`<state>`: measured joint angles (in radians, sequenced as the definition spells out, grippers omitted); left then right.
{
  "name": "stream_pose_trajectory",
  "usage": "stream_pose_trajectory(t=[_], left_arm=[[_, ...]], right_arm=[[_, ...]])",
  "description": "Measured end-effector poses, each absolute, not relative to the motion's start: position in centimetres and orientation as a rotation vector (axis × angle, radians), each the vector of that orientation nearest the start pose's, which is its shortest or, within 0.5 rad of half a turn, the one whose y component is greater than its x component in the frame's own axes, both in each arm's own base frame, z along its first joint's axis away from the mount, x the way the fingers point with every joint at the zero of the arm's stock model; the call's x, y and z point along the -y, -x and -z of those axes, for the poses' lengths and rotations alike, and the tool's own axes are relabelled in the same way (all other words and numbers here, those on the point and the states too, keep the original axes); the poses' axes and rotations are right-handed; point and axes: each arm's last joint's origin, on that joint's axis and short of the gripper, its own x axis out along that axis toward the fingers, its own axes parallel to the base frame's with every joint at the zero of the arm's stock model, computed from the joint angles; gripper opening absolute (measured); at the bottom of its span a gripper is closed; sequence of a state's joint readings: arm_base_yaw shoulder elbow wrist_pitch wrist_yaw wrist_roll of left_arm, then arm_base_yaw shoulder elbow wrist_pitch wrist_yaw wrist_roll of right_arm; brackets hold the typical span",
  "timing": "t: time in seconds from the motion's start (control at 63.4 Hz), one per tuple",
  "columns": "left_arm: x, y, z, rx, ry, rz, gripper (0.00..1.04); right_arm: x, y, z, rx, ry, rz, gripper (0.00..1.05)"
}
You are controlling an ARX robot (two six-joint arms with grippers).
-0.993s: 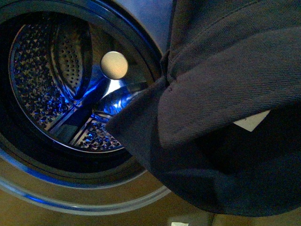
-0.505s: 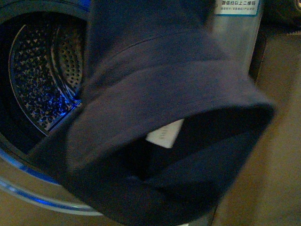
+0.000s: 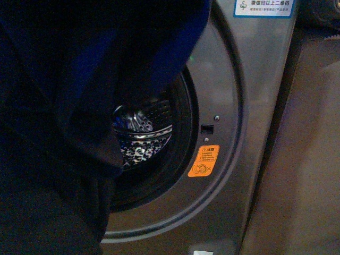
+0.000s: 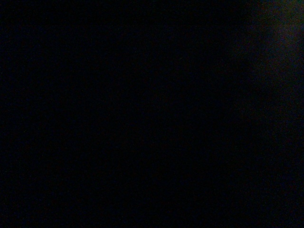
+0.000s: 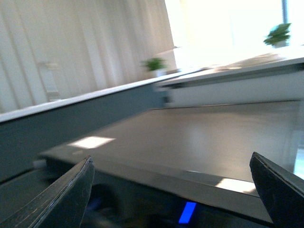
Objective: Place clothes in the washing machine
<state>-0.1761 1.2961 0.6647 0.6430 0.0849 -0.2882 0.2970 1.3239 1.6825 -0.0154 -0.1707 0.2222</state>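
The clothes (image 3: 64, 122), a dark navy floppy garment, fill the left half of the front view and hang in front of the porthole of the grey washing machine (image 3: 249, 101). A slice of its perforated steel drum (image 3: 143, 135) shows past the fabric's edge. An orange warning sticker (image 3: 204, 161) sits on the door ring. My left gripper is shut on the clothes but hidden; the left wrist view is dark. My right gripper (image 5: 173, 192) is open with nothing between its fingers (image 5: 66, 197), held above the machine's flat dark top (image 5: 190, 137).
A blue-white label (image 3: 264, 7) is at the machine's upper right. A beige panel (image 3: 303, 159) stands to the machine's right. In the right wrist view a small blue light (image 5: 187, 212) glows on the machine's front edge, with curtains (image 5: 85, 47) and potted plants (image 5: 154, 64) behind.
The clothes have swung left across the front view, from the right side to covering most of the porthole. The white tag no longer shows, and the machine's right door ring is uncovered.
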Motion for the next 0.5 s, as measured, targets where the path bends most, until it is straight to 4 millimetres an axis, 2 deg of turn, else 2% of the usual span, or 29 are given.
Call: stream_pose_trajectory(t=[0.095,0.236,0.394,0.505], left_arm=[[4.2,-27.4,-24.9,-0.043,0.278,0.251,0.09],[3.5,-28.0,-22.8,-0.074,0.264,0.238,0.09],[3.5,-28.6,-20.8,-0.108,0.251,0.238,0.09],[3.5,-29.3,-19.5,-0.12,0.237,0.233,0.09]], right_arm=[[-6.8,-23.1,-51.6,0.32,-0.133,-0.257,0.97],[-4.7,-20.3,-47.6,0.277,-0.089,-0.13,0.97],[-2.5,-16.4,-41.6,0.194,-0.112,-0.071,0.97],[-1.5,-13.9,-36.5,0.094,-0.206,-0.018,0.97]])
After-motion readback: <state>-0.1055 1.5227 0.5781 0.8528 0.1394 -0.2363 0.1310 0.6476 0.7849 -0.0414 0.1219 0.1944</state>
